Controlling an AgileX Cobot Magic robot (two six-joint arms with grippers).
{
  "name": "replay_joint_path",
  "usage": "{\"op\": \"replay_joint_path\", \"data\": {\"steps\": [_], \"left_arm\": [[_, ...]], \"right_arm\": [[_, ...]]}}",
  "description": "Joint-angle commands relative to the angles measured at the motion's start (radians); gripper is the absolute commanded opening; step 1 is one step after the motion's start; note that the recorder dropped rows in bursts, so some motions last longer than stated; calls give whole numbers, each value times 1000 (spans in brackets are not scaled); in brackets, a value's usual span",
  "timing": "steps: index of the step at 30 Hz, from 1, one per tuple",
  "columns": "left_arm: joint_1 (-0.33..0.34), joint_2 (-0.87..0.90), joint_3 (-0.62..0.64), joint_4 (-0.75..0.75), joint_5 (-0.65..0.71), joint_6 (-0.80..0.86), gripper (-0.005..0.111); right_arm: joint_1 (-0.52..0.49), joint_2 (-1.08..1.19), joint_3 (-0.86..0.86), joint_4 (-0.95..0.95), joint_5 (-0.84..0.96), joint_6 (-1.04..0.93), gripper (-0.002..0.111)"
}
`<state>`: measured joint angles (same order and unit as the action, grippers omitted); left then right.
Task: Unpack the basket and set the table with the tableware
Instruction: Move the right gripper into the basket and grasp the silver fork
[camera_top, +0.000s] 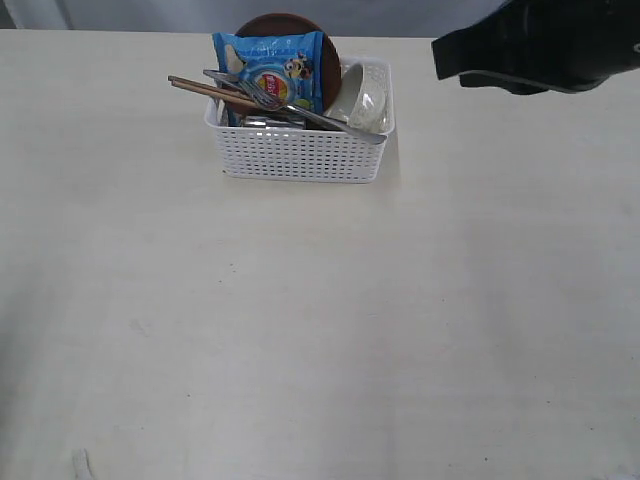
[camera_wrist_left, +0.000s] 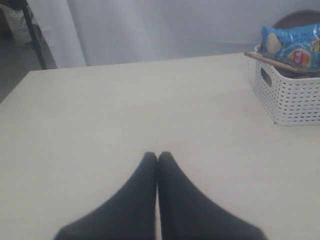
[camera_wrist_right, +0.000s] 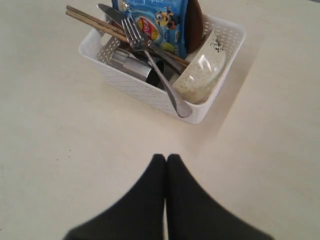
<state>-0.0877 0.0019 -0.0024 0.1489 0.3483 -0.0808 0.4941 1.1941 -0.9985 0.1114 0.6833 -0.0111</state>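
The basket stands on the far part of the table, a little left of the middle, and it is full. A plate stands on edge at its back, with a blue chip bag just in front. The bowl leans on its side at one end and a mug lies low inside. Across the top lie the fork, knife and chopsticks. The fork's handle rests over the rim and the chopsticks jut past the opposite wall.

My right claw has its tips pressed together on nothing, near the basket but apart from it. My left claw is likewise closed and empty over bare table, well off to the basket's side.
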Motion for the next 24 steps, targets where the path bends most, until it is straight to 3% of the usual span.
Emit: {"op": "replay_joint_path", "data": {"steps": [1,6,14,24], "left_arm": [[-6,-2,2,-3,-1,-2,0],[-6,-2,2,-3,-1,-2,0],[-6,-2,2,-3,-1,-2,0],[-6,-2,2,-3,-1,-2,0]], "right_arm": [[2,81,-52,-11,11,-42,0],[1,234,-186,-42,89,-52,0],[1,500,-551,-35,237,-173,0],[1,828,-892,199,408,-427,0]]}}
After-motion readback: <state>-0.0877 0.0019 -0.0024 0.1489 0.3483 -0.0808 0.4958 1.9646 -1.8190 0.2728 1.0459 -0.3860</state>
